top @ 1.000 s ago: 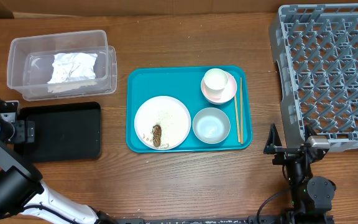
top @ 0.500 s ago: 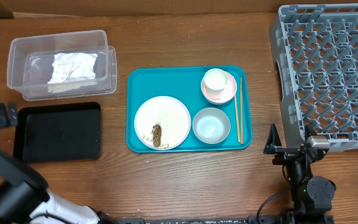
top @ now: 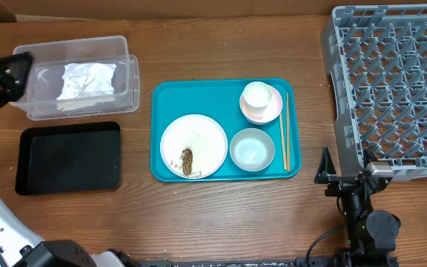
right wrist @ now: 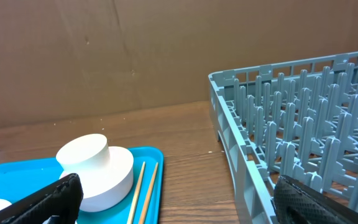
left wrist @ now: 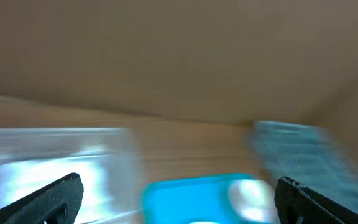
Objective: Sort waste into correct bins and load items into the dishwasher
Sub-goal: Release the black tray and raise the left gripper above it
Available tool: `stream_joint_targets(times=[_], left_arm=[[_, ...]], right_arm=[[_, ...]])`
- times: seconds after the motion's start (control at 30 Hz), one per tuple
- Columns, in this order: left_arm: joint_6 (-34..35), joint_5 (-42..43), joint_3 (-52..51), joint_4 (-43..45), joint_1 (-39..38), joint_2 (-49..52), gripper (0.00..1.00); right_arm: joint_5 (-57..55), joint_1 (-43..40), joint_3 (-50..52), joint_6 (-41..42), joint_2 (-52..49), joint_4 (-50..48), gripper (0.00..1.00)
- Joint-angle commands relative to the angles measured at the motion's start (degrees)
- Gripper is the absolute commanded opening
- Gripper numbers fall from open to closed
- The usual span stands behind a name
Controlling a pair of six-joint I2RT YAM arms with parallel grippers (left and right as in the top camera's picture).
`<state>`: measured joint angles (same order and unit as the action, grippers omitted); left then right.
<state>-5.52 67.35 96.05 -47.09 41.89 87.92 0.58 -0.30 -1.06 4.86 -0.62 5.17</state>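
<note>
A crumpled white napkin (top: pixel 86 80) lies in the clear tub (top: pixel 124 89). The black tray (top: pixel 69 157) sits in front of the tub. On the teal tray (top: pixel 224 90) are a white plate (top: pixel 199 137) with rice and a brown lump (top: pixel 187 159), a grey-blue bowl (top: pixel 252 148), a white cup (top: pixel 257 96) on a pink saucer (top: pixel 274 109), and chopsticks (top: pixel 283 132). The grey rack (top: pixel 391 89) stands at the right. My left gripper (top: pixel 4 78) is open and empty at the tub's left end; its view is blurred (left wrist: pixel 179 208). My right gripper (top: pixel 333 178) is open and empty (right wrist: pixel 185 208) by the rack's near corner. The red wrapper is out of view.
The right wrist view shows the cup (right wrist: pixel 95 163), the chopsticks (right wrist: pixel 143 193) and the rack's wall (right wrist: pixel 241 143) close ahead. Bare wooden table (top: pixel 221 215) lies in front of the trays. A brown cardboard wall stands behind the table.
My left arm has swung from beside the black tray back to the tub's left end. The right arm has not moved.
</note>
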Motion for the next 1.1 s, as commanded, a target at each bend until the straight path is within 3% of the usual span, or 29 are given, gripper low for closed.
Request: stream_joint_targets(times=[0.0,0.17,0.33,0.5,0.57,0.77,0.97,1.07], left_arm=[[7.6,15.2,0.3,-2.5,-5.3,0.5,1.0],[2.3,13.9,0.3,-8.3,-15.8,0.4,1.0],[2.3,5.4,0.3,-15.3,-20.7,-0.4,1.0],[1.1,-14.7,0.3,-27.8,-17.7,-2.7,1.0],[0.6,-18.8,0.3,-31.2,-16.1,-4.1,1.0],[-3.1,-24.2,0.3,-35.4,-7.6,-12.0,1.0],[-3.1,-29.6,0.3,-35.1,-5.9,-15.6,1.0],[-3.1,-30.0,0.3,-35.2,-5.9,-15.4,1.0]], right_arm=[[-0.5,-0.1,0.6,-0.2,0.5,-0.3,1.0],[-0.5,-0.1,0.6,-0.2,0.5,-0.3,1.0],[-0.5,-0.1,0.6,-0.2,0.5,-0.3,1.0],[-0.5,-0.1,0.6,-0.2,0.5,-0.3,1.0],[-0.5,-0.1,0.6,-0.2,0.5,-0.3,1.0],[-0.5,-0.1,0.6,-0.2,0.5,-0.3,1.0],[-0.2,-0.1,0.6,-0.2,0.5,-1.9,1.0],[9.1,-0.1,0.6,3.2,0.5,-2.3,1.0]])
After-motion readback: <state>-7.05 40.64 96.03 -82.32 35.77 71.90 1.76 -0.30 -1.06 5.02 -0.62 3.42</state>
